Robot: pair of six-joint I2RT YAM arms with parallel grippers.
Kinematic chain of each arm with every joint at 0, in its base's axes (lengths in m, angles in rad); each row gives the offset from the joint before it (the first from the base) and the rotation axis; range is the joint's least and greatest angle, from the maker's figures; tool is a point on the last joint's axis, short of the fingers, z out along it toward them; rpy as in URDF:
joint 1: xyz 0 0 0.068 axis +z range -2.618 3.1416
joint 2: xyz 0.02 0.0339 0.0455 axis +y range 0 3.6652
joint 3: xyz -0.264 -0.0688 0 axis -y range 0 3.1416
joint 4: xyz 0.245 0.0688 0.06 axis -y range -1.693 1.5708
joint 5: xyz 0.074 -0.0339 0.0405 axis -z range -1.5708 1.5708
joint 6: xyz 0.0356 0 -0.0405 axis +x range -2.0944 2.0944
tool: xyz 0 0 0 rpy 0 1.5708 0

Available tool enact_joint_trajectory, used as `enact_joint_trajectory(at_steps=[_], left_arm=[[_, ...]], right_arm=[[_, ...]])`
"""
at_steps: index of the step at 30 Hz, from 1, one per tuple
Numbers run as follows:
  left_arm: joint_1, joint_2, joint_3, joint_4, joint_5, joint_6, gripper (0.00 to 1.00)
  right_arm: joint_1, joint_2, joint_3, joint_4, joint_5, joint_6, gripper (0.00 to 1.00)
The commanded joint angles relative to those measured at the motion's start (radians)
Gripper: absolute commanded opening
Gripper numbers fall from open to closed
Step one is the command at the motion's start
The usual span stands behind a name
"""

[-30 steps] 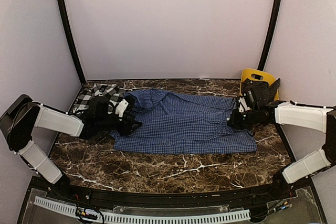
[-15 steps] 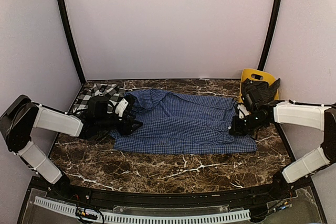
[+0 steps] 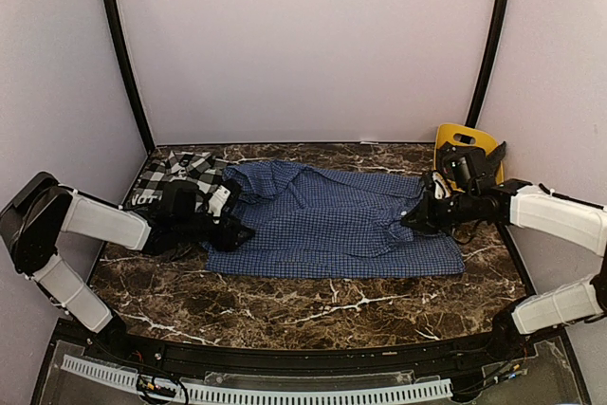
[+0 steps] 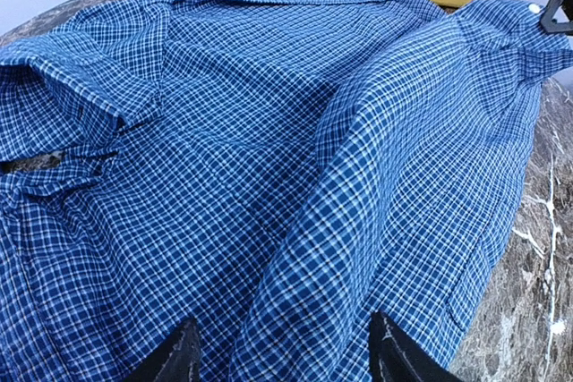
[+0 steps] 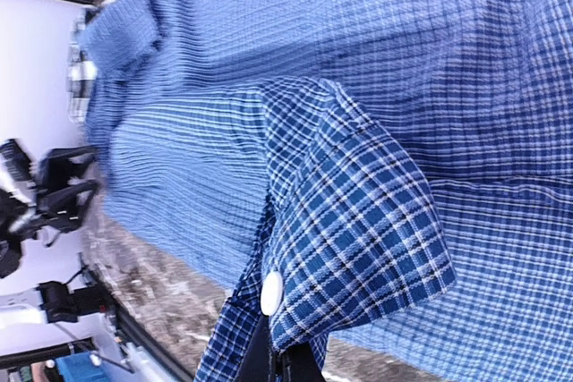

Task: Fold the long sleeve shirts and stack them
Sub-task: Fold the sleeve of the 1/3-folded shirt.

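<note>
Over on the left, the left gripper [image 3: 243,232] has slid a touch nearer the front edge than a second ago, and more of the plaid shirt [image 3: 176,174] is showing behind its arm. On the right, the right gripper [image 3: 411,220] has risen and is now sitting further inward, dragging the right end of the blue shirt [image 3: 327,225] toward the middle, so the cloth there is bunching up.

The left arm is covering part of the plaid shirt, which is lying crumpled in the far left corner of the table [image 3: 313,308]. The right arm is hiding most of the yellow bin [image 3: 463,139] at the far right. From the right wrist, the gripper's own fingers are almost lost under the cloth.

The blue shirt is lying spread across the middle of the table. The left gripper [image 4: 282,360] is hanging with its jaws well apart over the shirt's left edge, clamping nothing. The right gripper [image 5: 279,362] is clenched tight on a cuff [image 5: 358,248] of the blue shirt, just below its white button [image 5: 271,292].
</note>
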Motion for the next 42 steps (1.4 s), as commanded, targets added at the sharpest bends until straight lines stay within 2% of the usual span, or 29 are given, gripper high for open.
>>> enact_joint_trajectory(at_steps=[1, 5, 10, 17, 23, 27, 33, 38, 42], left_arm=[[-0.015, 0.025, -0.011, -0.040, -0.033, -0.036, 0.62], [-0.016, 0.025, -0.004, -0.044, -0.062, -0.030, 0.61], [-0.016, 0.058, 0.033, -0.094, -0.100, -0.013, 0.52], [-0.016, 0.087, 0.066, -0.122, -0.100, 0.016, 0.52], [-0.015, 0.111, 0.096, -0.154, -0.124, 0.015, 0.52], [-0.016, 0.106, 0.097, -0.153, -0.118, 0.019, 0.53], [-0.015, 0.069, 0.093, -0.137, -0.067, 0.023, 0.60], [-0.016, 0.012, 0.084, -0.061, -0.014, 0.000, 0.66], [-0.015, 0.001, 0.098, -0.015, 0.047, -0.039, 0.68]], right_arm=[[-0.005, -0.067, 0.032, 0.055, -0.095, 0.094, 0.00], [-0.005, -0.084, 0.062, 0.018, -0.118, 0.107, 0.00], [-0.005, -0.117, 0.082, -0.040, -0.109, 0.110, 0.00], [-0.010, -0.142, 0.127, -0.207, -0.018, 0.047, 0.00], [-0.013, -0.093, 0.076, -0.285, 0.144, -0.043, 0.00], [-0.015, -0.029, 0.030, -0.273, 0.254, -0.103, 0.02], [-0.014, 0.078, 0.054, -0.272, 0.374, -0.168, 0.20], [0.020, 0.069, 0.127, -0.268, 0.439, -0.187, 0.41], [0.087, 0.073, 0.167, -0.205, 0.429, -0.191, 0.51]])
